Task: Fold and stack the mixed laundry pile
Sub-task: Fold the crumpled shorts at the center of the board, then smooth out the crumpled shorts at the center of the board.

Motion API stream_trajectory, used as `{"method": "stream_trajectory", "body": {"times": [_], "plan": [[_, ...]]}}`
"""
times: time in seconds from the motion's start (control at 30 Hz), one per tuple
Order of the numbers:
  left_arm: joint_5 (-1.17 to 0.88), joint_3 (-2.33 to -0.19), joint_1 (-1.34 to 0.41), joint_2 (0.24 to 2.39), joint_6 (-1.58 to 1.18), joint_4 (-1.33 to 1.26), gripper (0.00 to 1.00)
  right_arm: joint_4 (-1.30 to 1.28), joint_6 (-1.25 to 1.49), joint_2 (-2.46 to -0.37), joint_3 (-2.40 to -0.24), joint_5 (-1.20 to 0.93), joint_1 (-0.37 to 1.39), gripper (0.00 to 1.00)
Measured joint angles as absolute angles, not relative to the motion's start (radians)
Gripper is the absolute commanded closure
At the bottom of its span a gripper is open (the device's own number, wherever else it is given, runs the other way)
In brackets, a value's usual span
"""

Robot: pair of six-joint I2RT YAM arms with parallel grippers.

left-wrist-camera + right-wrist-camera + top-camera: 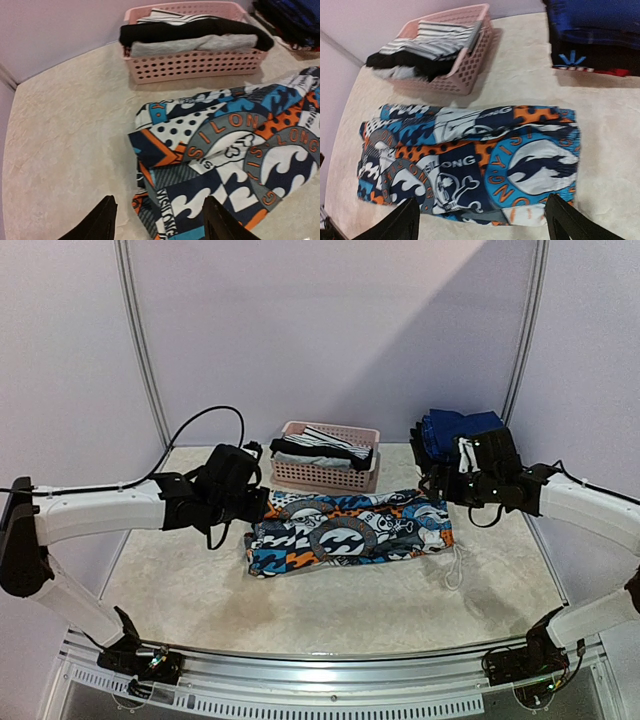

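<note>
An orange-blue-black-white patterned garment point(345, 532) lies folded in a long band across the middle of the table; it also shows in the left wrist view point(235, 150) and the right wrist view point(470, 160). My left gripper point(258, 502) hovers above its left end, open and empty point(159, 222). My right gripper point(432, 485) hovers above its right end, open wide and empty point(480, 225). Black-and-white striped, black and grey pieces point(322, 445) lie in the pink basket. A stack of folded navy and dark garments point(452, 432) sits at the back right.
The pale pink slatted basket point(330, 474) stands at the back centre, just behind the patterned garment. A white drawstring point(458, 565) trails from the garment's right end. The table point(330, 605) is covered in pale cloth.
</note>
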State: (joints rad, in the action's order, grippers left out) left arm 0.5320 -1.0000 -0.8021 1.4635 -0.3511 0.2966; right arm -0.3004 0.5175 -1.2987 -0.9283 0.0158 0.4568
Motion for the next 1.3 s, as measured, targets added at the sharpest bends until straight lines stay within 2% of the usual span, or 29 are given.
{"method": "stream_trajectory", "body": {"times": [0.2,0.4,0.83,1.3], "plan": [[0.381,-0.929,-0.854,1.439,-0.3,0.173,0.42,-0.2,0.484,-1.383,-0.893,-0.138,0.521,0.26],[0.236,-0.918,-0.873,1.544,-0.283,0.073,0.45,-0.189,0.468,-1.477,-0.868,-0.236,0.525,0.32],[0.121,-0.917,-0.88,1.71,-0.289,-0.066,0.47,-0.229,0.466,-1.608,-0.881,-0.21,0.526,0.34],[0.148,-0.917,-0.879,1.755,-0.276,-0.085,0.5,-0.287,0.469,-1.746,-1.066,-0.169,0.521,0.33]]}}
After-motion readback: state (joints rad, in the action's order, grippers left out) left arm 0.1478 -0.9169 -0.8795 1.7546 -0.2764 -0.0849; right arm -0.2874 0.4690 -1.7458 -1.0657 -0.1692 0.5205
